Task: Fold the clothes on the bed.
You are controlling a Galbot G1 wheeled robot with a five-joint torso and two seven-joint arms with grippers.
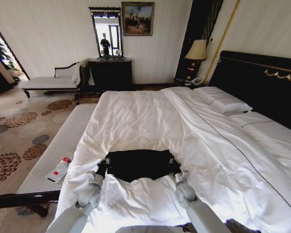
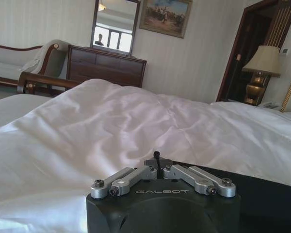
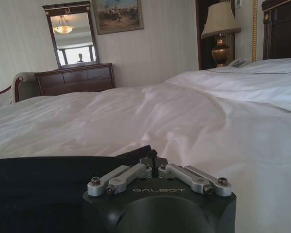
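Note:
The clothes point(image 1: 138, 164), a black T-shirt lying as a wide band with a rounded near edge, rest on the white duvet of the bed point(image 1: 136, 116) close to its foot. My left gripper point(image 1: 103, 167) sits at the shirt's left end and my right gripper point(image 1: 173, 162) at its right end. In the left wrist view the left gripper point(image 2: 156, 156) has its fingers drawn together at the edge of the black shirt point(image 2: 262, 194). The right wrist view likewise shows the right gripper point(image 3: 150, 155) pinched at the edge of the shirt point(image 3: 48, 184). No lettering is visible on the shirt.
A white-cushioned bench point(image 1: 63, 141) runs along the bed's left side with a plastic bottle point(image 1: 60, 167) on it. Pillows point(image 1: 223, 102) lie by the dark headboard. A dresser point(image 1: 110, 73), a chaise point(image 1: 48, 82) and a lamp point(image 1: 196, 51) stand by the far wall.

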